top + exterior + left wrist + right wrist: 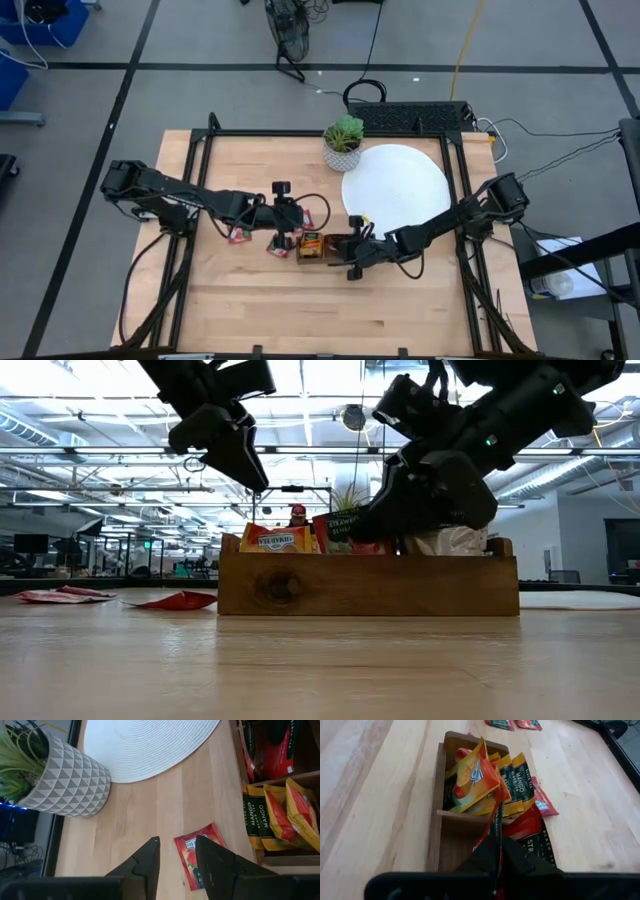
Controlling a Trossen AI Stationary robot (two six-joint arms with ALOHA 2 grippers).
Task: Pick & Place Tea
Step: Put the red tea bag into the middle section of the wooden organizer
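Note:
The brown three-compartment tray (pixel 325 246) stands mid-table and holds orange-yellow, dark green and red tea sachets (pixel 480 780). Three more red sachets (pixel 238 235) lie flat on the wood left of the tray. My left gripper (pixel 177 845) is open and raised off the table (pixel 240 455). It hovers over one of those red sachets (pixel 197 857), which lies flat between the tray and the plant. My right gripper (pixel 496 842) hangs over the tray's middle compartment (pixel 420 500) and is shut on a red sachet. My right gripper pinches a red sachet (pixel 496 820) between its two fingers, and the sachet shows edge-on. The fingers come slanting down from the table's right side. The sachet's free end points into the tray's middle compartment among the other red sachets. Whether it touches them I cannot tell.
A white woven disc (pixel 395 185) lies on the table's far right part, with the potted green plant (pixel 343 142) at its left edge. Bare wood stretches along the near side of the table (pixel 330 310). Black frame rails run along both table sides.

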